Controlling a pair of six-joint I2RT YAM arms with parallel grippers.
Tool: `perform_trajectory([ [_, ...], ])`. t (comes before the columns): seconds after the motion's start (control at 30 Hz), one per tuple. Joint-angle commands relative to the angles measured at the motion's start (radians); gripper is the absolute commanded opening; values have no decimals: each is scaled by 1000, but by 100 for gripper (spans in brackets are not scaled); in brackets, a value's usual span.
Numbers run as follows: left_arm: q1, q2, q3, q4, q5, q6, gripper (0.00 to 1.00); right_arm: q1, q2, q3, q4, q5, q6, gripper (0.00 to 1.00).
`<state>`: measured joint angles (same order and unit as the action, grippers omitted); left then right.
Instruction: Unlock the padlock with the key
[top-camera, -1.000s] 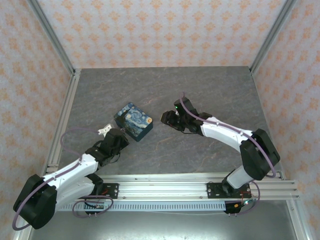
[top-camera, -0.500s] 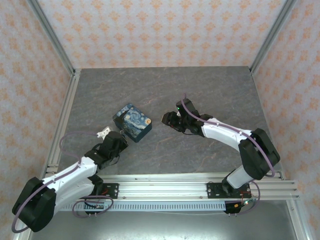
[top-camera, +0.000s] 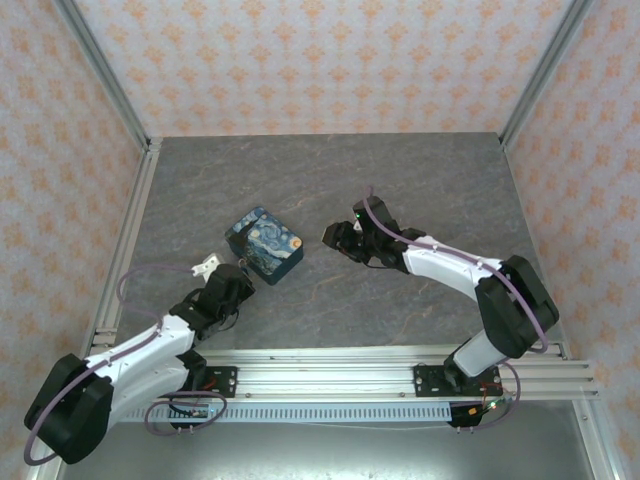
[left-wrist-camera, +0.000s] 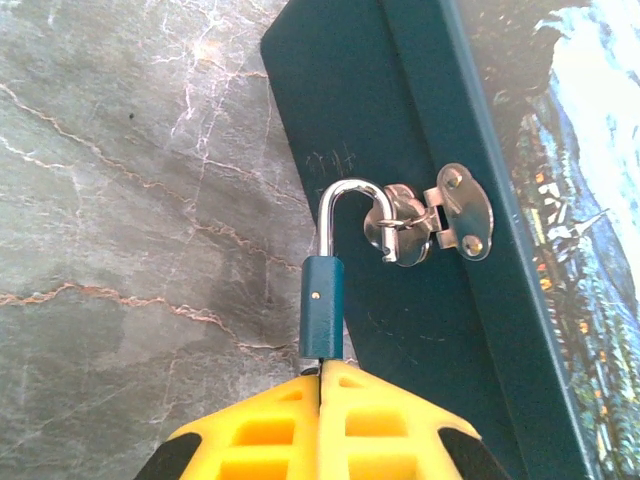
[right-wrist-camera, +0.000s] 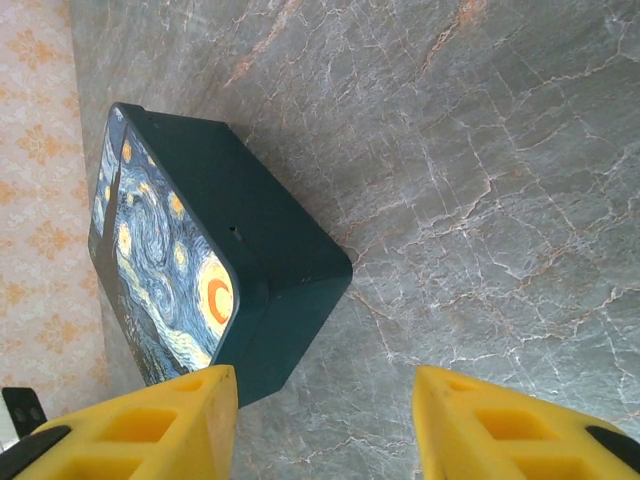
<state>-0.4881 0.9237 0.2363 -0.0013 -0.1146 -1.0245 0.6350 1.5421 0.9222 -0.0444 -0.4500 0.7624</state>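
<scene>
On the grey table (top-camera: 420, 180), top view: the painted box (top-camera: 266, 243) sits left of centre. The left gripper (top-camera: 236, 281) is at its near-left side and the right gripper (top-camera: 334, 236) is just off its right side. A small white item (top-camera: 207, 265) lies beside the left gripper; can't tell what it is. There is bare table to the right and far side, and the frame rail (top-camera: 125, 240) is close on the left.

Left wrist: the padlock (left-wrist-camera: 322, 305) has a teal body and a silver shackle (left-wrist-camera: 345, 195) hooked through the box's hasp (left-wrist-camera: 430, 222). The yellow fingers are pressed together, pinching the body's bottom end. It is likely light, rigid metal, smooth and slippery. Tethered to the hasp, it can only swing. The flat body sides look like the best hold; this hold may cover the keyway end.

Right wrist: the fingers are partly open with nothing between them. The box is ahead on the left, with open table to the right.
</scene>
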Motion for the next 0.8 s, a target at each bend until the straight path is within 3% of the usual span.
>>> perform_trajectory([
  [0.0,6,30,11,57,-60,-11,0,-4,36,15,36,-11,4,50],
  [0.5,6,14,60,48,-96,16,0,33,296,278,34,-77,-79,50],
  [0.77,8,87,40,155,-68,12,0,73,444,392,21,-119,-90,50],
])
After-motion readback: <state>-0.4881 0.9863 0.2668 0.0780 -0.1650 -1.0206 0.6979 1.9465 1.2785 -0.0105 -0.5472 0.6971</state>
